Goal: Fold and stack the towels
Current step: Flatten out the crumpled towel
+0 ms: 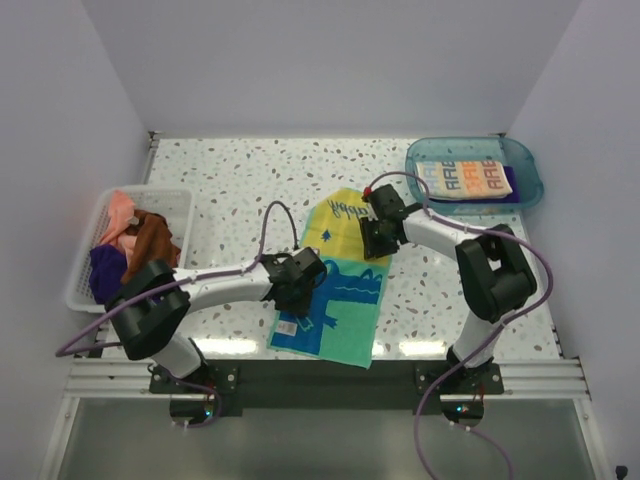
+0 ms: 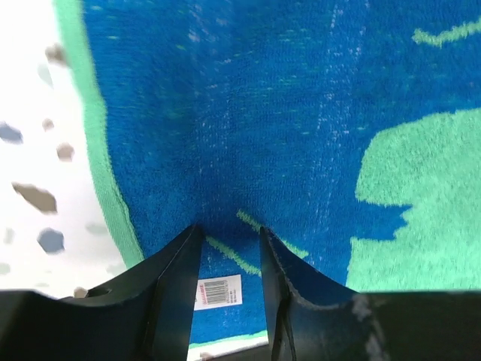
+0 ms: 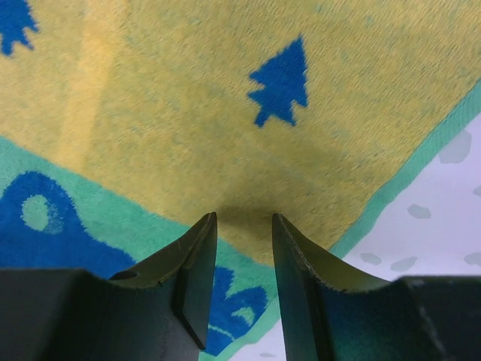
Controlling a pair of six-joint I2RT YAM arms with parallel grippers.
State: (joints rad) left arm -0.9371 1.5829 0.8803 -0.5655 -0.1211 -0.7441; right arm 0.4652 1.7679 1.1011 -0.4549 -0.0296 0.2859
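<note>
Top external view shows you the soft, floppy crocodile towel (image 1: 348, 300) lying flat mid-table (image 1: 230, 180); the left gripper (image 2: 229, 229) and right gripper (image 3: 244, 218) touch it, fingers slightly apart, grip unclear, so pinch its corners.

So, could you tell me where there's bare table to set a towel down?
The far strip of table between the basket and the tray is bare. A smaller patch lies between the basket and the crocodile towel. The centre is crowded: that towel, with the left tool and right tool on it.
</note>
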